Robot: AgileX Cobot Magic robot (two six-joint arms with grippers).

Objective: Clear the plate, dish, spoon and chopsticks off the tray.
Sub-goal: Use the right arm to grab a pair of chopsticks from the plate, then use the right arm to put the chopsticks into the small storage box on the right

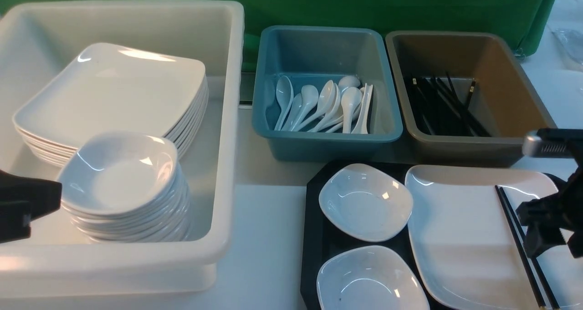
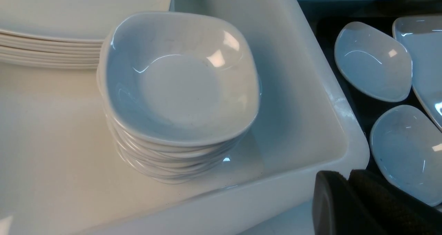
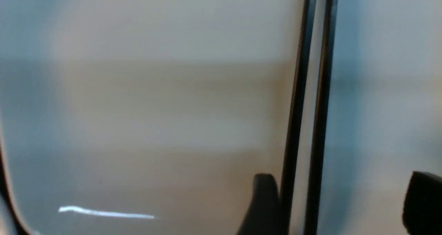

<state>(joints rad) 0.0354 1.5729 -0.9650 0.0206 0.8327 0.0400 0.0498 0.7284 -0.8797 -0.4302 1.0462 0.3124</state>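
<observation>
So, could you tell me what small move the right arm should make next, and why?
Probably close the right tool on the chopsticks. It stands open with both sticks lying between its two sides on the plate, one side close beside the pair, so a squeeze should gather them for lifting off the tray.

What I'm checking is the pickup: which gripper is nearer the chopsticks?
Right. The right gripper straddles the chopsticks on the plate; the left gripper is by the white tub, well apart.
</observation>
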